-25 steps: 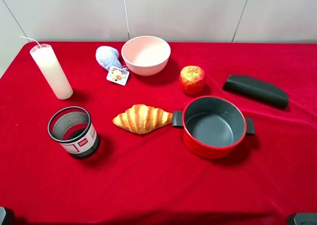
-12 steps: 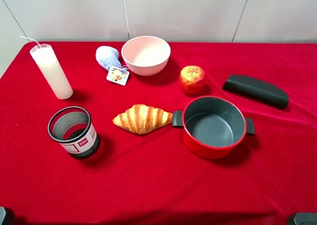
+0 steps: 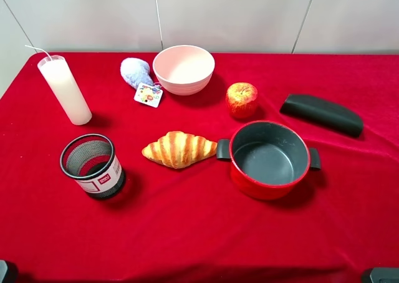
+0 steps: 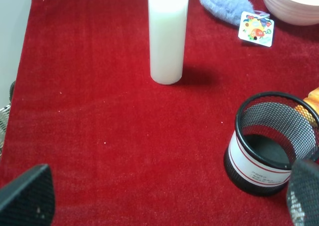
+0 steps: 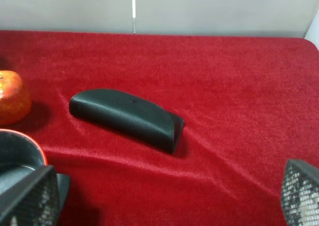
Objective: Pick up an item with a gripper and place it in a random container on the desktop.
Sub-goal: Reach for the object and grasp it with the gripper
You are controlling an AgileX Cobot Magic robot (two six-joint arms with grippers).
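Apple [image 3: 241, 99] sits on the tabletop [image 3: 187, 233] just behind the red pot [image 3: 265, 188], on your right arm's side. Right pincer [image 5: 164, 201] is spread wide & empty; the apple lies fwd and inboard of it. Left pincer [image 4: 164, 196], equally wide, is farther off.

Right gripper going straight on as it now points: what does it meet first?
Probably the black case, lying ahead in line with the gap between the open jaws of the right gripper. The apple and red pot sit off to one side. Depth is unclear; it might touch cloth first.
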